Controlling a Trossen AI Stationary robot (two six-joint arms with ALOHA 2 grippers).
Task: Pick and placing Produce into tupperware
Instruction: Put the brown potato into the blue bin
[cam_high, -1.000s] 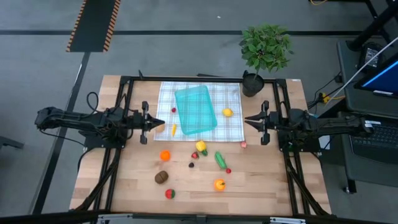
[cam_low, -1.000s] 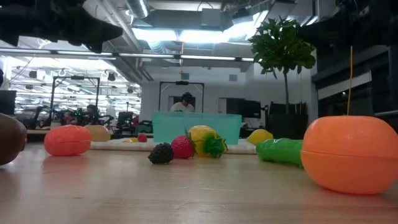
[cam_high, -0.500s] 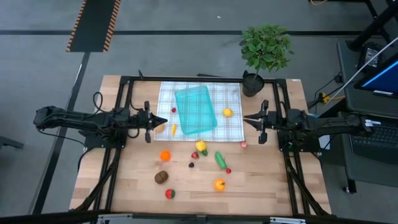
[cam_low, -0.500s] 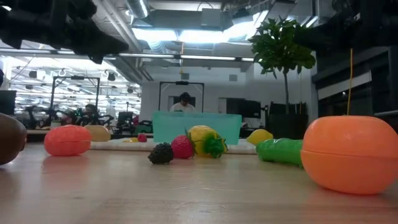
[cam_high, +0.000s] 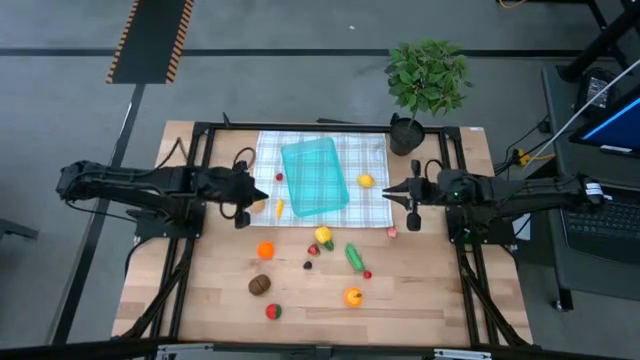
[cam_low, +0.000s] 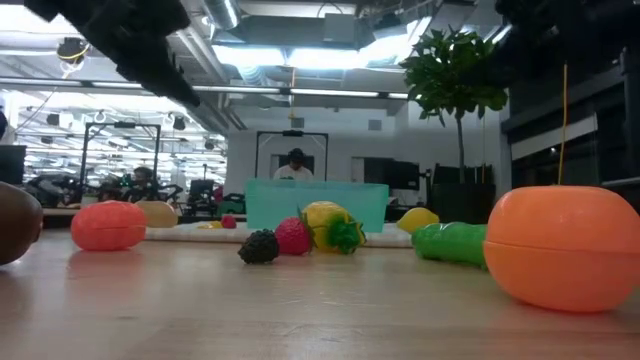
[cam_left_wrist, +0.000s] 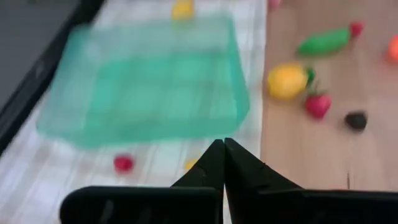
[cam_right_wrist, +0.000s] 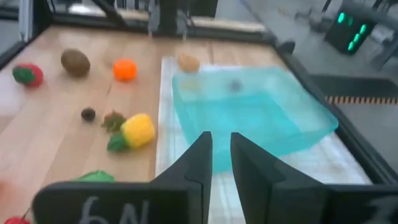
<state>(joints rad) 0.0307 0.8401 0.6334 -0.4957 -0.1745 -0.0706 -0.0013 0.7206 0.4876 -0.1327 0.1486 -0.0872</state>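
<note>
1. Starting out by the look of it: tupperware (cam_high: 315, 177) sits empty on checked cloth (cam_high: 370, 205), mid-surface.
2. Produce all outside: lemon (cam_high: 366, 181) on cloth, cucumber (cam_high: 354, 257), kiwi (cam_high: 260, 284), orange (cam_high: 265, 250) etc. on bare wood.
3. Left tool (cam_high: 262, 196) closed, holding nothing, just left of tupperware.
4. Right tool (cam_high: 388, 192) nearly closed w/ narrow gap, empty, right of cloth.
5. Every pick left to do.

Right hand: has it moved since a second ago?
Yes. In the high view the right hand has crept inward, its tips now over the checked cloth's edge, toward the lemon. Nothing held.
</note>
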